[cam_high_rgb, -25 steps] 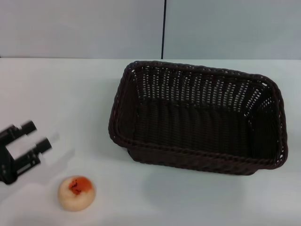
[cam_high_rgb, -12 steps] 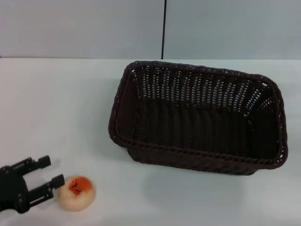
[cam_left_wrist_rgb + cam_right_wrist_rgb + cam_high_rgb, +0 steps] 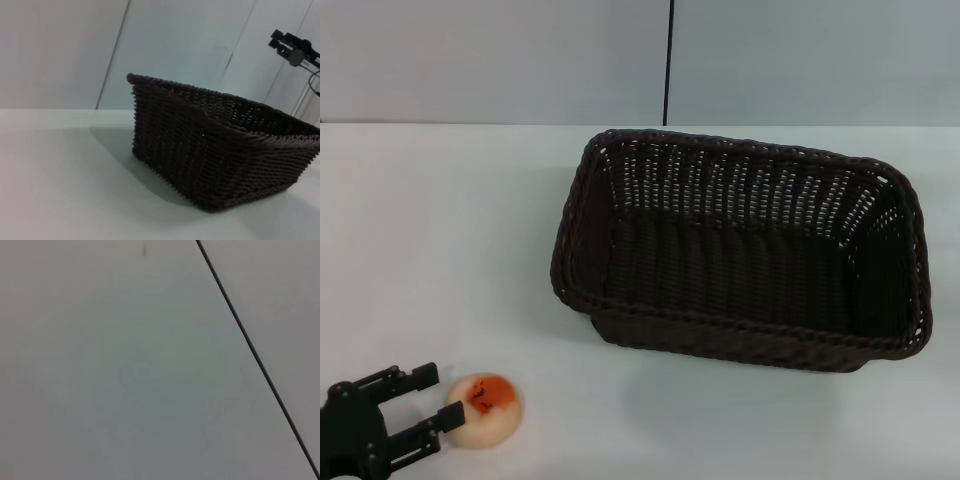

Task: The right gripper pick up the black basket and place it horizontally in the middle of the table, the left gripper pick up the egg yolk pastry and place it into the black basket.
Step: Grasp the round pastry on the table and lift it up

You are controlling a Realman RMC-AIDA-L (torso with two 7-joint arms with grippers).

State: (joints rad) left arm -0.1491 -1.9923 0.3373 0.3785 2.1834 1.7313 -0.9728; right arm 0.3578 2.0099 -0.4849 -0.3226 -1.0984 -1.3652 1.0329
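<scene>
One second on: left gripper lowered to desk's near-left corner, jaws apart, touching egg yolk pastry; grasp imminent, black basket already centred.

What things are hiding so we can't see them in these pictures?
- Left gripper: the head view's bottom edge cuts off its body and arm.
- Egg yolk pastry: its underside is hidden; one fingertip covers its edge.
- Right gripper: the right wrist view shows only blank wall.
- Black basket: the left wrist view hides its inside floor.
</scene>
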